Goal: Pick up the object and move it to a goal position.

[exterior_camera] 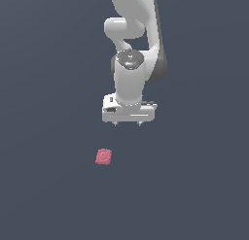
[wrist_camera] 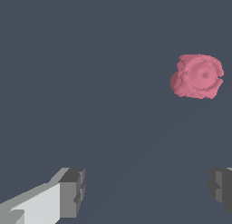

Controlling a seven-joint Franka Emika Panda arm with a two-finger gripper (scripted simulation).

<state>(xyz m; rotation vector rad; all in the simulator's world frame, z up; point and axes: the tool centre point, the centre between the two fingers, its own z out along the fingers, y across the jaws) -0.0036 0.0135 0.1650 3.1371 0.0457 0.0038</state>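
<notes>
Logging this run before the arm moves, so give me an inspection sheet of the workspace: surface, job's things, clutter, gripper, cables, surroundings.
Surface: plain dark grey floor, bare where visible.
Job's things: pink lump lies on the floor, untouched; no goal marker seen.
Clutter: nothing seen.
Gripper: gripper open, empty, pointing down; the lump is below it and toward the exterior view's left, not between the fingers.
Cables: nothing seen.
Surroundings: same dark grey all round; only the white arm stands out.
</notes>
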